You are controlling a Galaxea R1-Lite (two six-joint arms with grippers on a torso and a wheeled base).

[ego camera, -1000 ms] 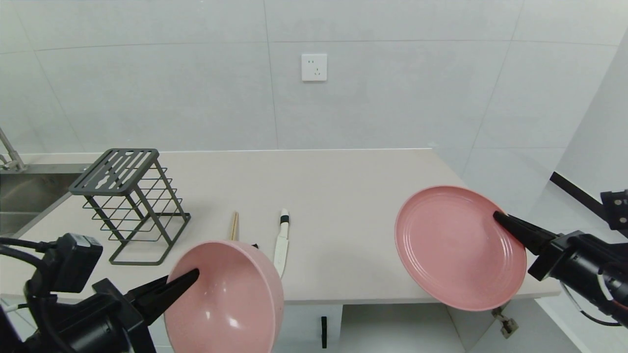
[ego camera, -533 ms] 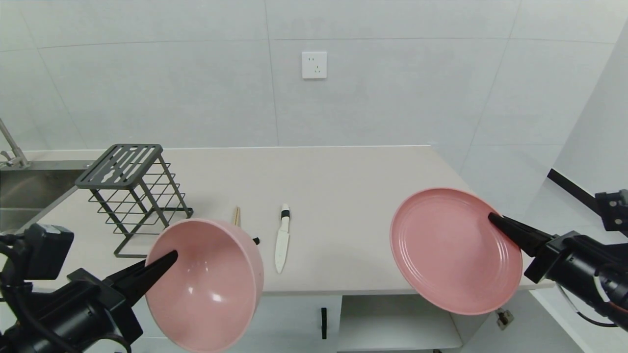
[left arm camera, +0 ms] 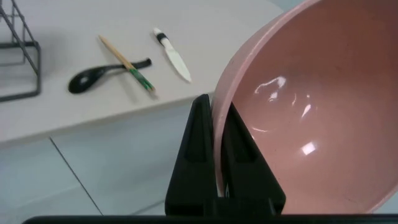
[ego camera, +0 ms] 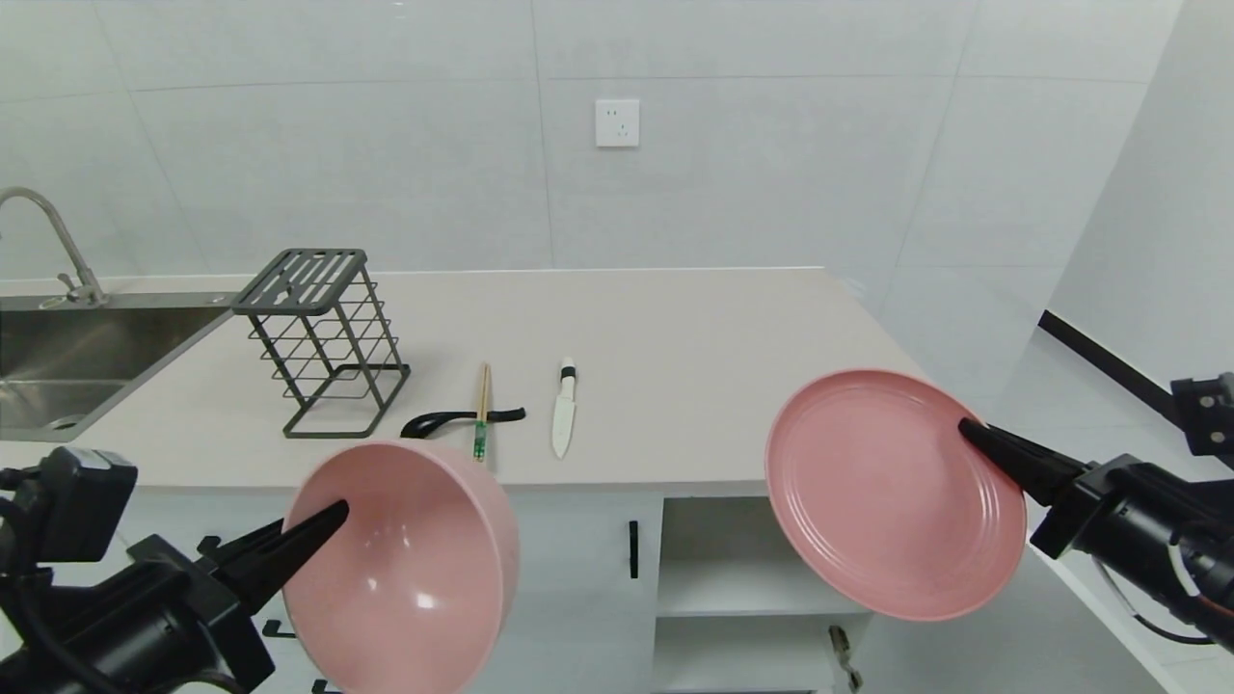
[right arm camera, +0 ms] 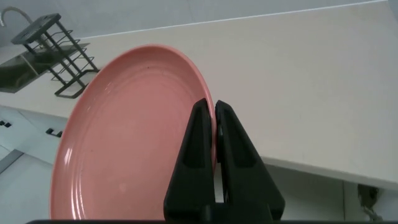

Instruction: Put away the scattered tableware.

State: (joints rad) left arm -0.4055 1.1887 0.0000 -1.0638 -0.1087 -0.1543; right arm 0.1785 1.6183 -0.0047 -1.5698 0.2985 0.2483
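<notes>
The left gripper point(ego camera: 333, 511) is holding the deep round pink bowl point(ego camera: 415, 569) up on its side, its fingers pinching the bowl's rim, one inside and one outside. Over on the other side, the right gripper point(ego camera: 969, 431) is doing the same with the flat ridged pink plate point(ego camera: 887, 492), fingers pressed onto its edge, the plate tilted and hanging in the air.

And the whole view is pulling back! A second ago the pale worktop point(ego camera: 694, 347) was right under both pieces; now its front edge is sitting well ahead of them, and the open cabinet shelf point(ego camera: 733, 549) below is coming into sight. That is the camera retreating, not the things sliding: bowl and plate are staying put in their grips.

Still lying on the worktop are the white-bladed knife point(ego camera: 564, 410), the wooden chopsticks point(ego camera: 481, 405) across the black spoon point(ego camera: 453, 420), and beside them the dark wire rack point(ego camera: 323, 337).

I am reading this as the carry phase: both dishes are lifted clear and probably heading for that shelf, with the cutlery left to collect.
</notes>
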